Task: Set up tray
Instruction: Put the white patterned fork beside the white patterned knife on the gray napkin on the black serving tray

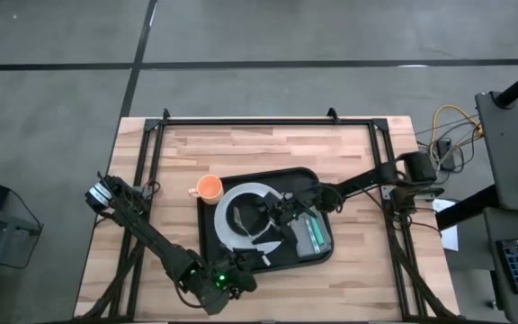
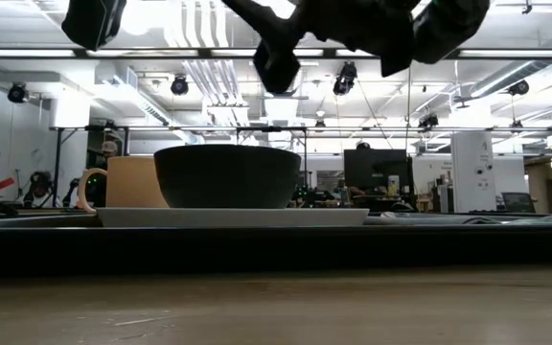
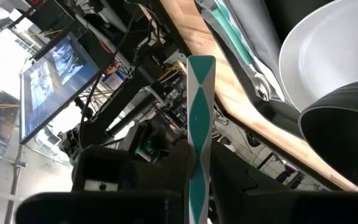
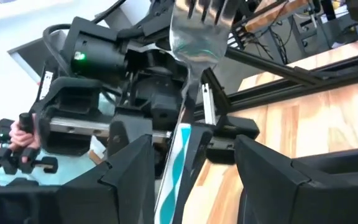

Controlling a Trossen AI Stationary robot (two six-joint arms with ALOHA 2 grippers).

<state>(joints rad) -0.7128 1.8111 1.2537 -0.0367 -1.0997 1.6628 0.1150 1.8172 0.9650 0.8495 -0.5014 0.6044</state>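
Observation:
The black tray point(image 1: 212, 243) lies mid-table. On it stand a white plate point(image 1: 232, 236) bearing a dark bowl point(image 1: 248, 216), and a grey folded cloth point(image 1: 313, 236) with a teal-handled utensil point(image 3: 263, 87) lying on it. An orange cup point(image 1: 209, 187) stands at the tray's far left corner. My right gripper point(image 1: 279, 219) hovers over the tray between bowl and cloth, closing on a fork point(image 4: 194, 37). My left gripper point(image 1: 239, 273) is at the tray's near edge, shut on a teal-and-white patterned utensil point(image 3: 201, 112). My left gripper pinches the patterned utensil between its two fingers, partway along the handle point(image 3: 199, 174). The handle's flat free end point(image 3: 201, 62) sticks out past the fingertips toward the tray. The utensil's other end is hidden behind the gripper. My right gripper is closing to pinch the fork by its teal-and-white handle point(image 4: 178, 149) between the two fingers. The metal neck and tines point(image 4: 197, 12) stick out beyond the fingertips toward the left arm. The fork is lifted clear above the tray.
A black frame point(image 1: 268, 121) runs along the table's far edge and down both sides. Bare wood lies far of the tray and to its right. Cables and equipment point(image 1: 448, 135) stand beyond the table's right edge. In the low view, bowl point(image 2: 228, 177), cup point(image 2: 127, 182) and plate point(image 2: 233, 217) rise above the tray rim point(image 2: 257, 240).

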